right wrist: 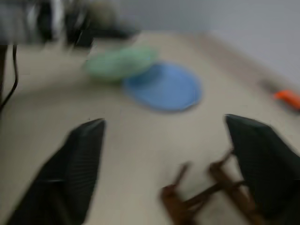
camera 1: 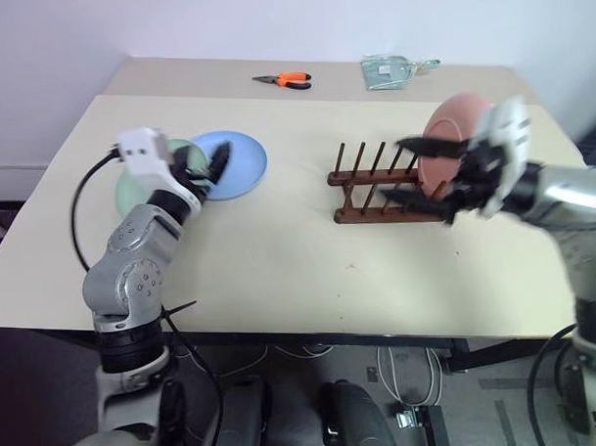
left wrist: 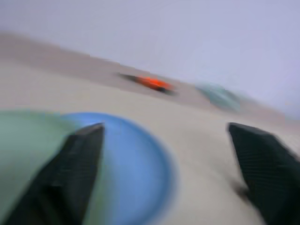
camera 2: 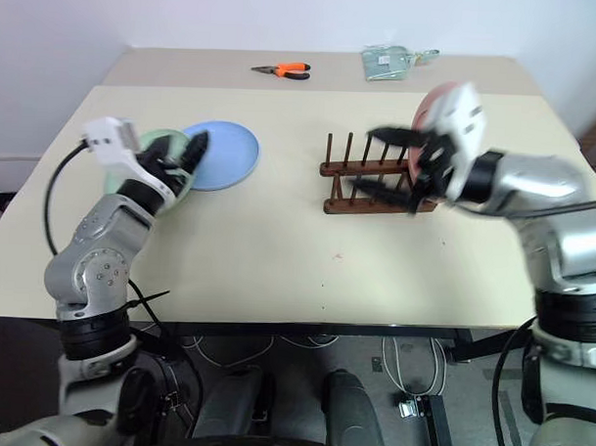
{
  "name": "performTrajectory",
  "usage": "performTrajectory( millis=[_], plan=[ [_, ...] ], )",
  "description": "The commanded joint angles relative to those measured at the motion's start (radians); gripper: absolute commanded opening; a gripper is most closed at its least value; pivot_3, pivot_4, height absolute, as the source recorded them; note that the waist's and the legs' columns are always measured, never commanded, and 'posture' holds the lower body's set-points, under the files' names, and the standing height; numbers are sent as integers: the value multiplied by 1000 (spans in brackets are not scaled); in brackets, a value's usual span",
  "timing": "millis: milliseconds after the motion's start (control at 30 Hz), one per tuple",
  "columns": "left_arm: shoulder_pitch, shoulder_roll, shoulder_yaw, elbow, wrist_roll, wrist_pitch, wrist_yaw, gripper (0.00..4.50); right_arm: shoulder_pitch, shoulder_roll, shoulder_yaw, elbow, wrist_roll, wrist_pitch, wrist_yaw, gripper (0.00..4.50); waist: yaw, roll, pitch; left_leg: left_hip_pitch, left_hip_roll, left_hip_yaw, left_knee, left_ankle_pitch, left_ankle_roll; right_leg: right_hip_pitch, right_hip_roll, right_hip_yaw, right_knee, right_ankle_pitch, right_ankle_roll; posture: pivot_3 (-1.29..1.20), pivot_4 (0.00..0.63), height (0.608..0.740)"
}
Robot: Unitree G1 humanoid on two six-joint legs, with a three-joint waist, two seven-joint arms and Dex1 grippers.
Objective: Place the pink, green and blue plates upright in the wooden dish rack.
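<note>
At the left of the frame the left tool hangs over the worktop with its fingers spread wide and empty, above the green plate and the blue plate, which lie flat and overlap. At the right, the right tool gapes equally wide, empty, at the wooden dish rack. The pink plate stands upright in the rack's right end. Farther back lie orange pliers and a clear dustpan.
</note>
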Motion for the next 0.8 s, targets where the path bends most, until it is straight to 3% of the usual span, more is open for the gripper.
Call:
performTrajectory(
  millis=[33,300,567,667,800],
  plan=[
    [10,-80,112,-96,14,103,250,4407,14,9,40,-48,-59,-66,11,4487,3,-1,0,0,0,0,0,0,0,0,0,0,0,0,0,0,150,740],
    [-30,-239,235,-170,-86,243,459,4407,54,40,105,-107,-95,-100,39,4487,0,-6,0,0,0,-1,0,0,-1,0,0,-1,0,0,0,0,150,740],
    [-106,-243,396,6,-313,127,593,4407,88,55,94,-130,-126,-104,3,4487,2,-6,0,0,0,-1,0,1,-2,0,1,0,0,1,-1,0,150,740],
    [-117,-205,399,73,-393,82,584,3590,111,49,87,-141,-141,-112,-9,4500,3,-7,-1,0,-1,-1,0,1,-2,1,0,-1,0,1,-1,0,150,740],
    [-119,-156,382,143,-513,79,542,1671,137,50,79,-159,-148,-117,-26,4500,0,-7,-1,0,-1,-1,0,1,-2,0,1,-1,-1,1,-1,0,150,740]
  ],
)
